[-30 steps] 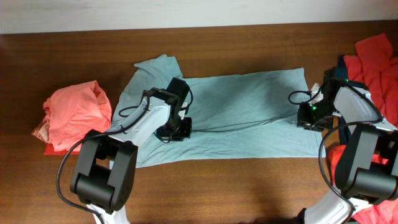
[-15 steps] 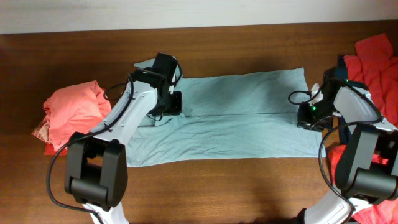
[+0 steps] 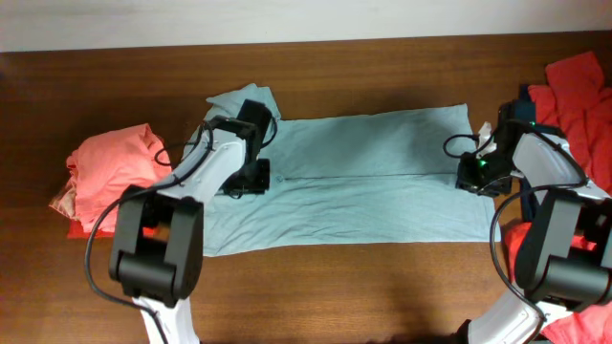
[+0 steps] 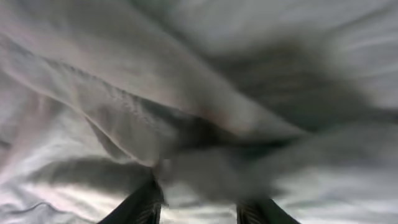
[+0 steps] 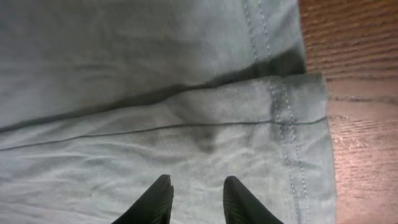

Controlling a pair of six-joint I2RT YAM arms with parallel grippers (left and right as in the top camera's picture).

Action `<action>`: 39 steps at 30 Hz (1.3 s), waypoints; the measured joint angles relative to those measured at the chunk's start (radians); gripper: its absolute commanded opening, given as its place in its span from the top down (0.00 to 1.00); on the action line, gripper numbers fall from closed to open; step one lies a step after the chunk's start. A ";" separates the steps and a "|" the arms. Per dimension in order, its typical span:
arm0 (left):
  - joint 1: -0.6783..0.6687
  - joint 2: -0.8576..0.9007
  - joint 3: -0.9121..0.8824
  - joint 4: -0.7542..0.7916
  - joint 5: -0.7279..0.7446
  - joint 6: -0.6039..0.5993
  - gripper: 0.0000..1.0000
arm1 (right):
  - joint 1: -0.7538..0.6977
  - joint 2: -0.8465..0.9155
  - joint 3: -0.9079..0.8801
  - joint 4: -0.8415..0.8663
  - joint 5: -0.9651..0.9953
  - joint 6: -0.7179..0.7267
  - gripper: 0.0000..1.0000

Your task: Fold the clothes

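Note:
The pale grey-blue T-shirt (image 3: 382, 177) lies spread across the table, folded lengthwise, with a crease along its middle. My left gripper (image 3: 245, 179) hovers over the shirt's left part, near the sleeve (image 3: 237, 98). In the left wrist view its fingers (image 4: 144, 205) stand apart over blurred, rumpled cloth (image 4: 186, 93), so the left gripper (image 4: 202, 204) is open and holds nothing. My right gripper (image 3: 475, 178) is at the shirt's right end. In the right wrist view the right gripper (image 5: 198, 190) is open, just above the flat cloth beside the stitched hem (image 5: 283, 118).
A coral-red pile of clothes (image 3: 110, 177) sits at the table's left. More coral-red clothes (image 3: 579, 91) and a navy piece (image 3: 528, 96) lie at the right edge behind the right arm. Bare wood (image 3: 382, 287) runs along the front.
My left gripper carried the shirt's left part back and to the left, let it go and now stands open. The right gripper's fingers have spread a little wider; that arm stayed put.

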 measured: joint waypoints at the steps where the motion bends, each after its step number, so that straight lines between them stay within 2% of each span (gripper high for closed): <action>1: 0.008 0.012 -0.007 0.000 -0.001 0.000 0.61 | 0.000 0.010 0.000 -0.002 -0.001 -0.001 0.66; 7: 0.045 0.029 -0.022 -0.031 0.012 0.000 0.60 | 0.000 0.066 0.002 -0.054 -0.005 -0.011 0.61; 15: 0.049 0.027 -0.052 -0.118 0.012 0.000 0.59 | 0.000 0.074 0.000 -0.179 0.058 -0.008 0.61; 23: 0.050 0.023 -0.101 -0.235 0.011 0.004 0.65 | 0.000 0.088 -0.009 -0.315 0.152 0.045 0.61; 34: 0.050 0.037 -0.081 -0.252 0.013 0.012 0.66 | 0.000 0.088 -0.009 -0.306 0.179 0.086 0.61; 39: 0.050 0.050 -0.037 -0.251 0.011 0.012 0.67 | 0.000 0.087 0.006 -0.276 0.112 0.061 0.60</action>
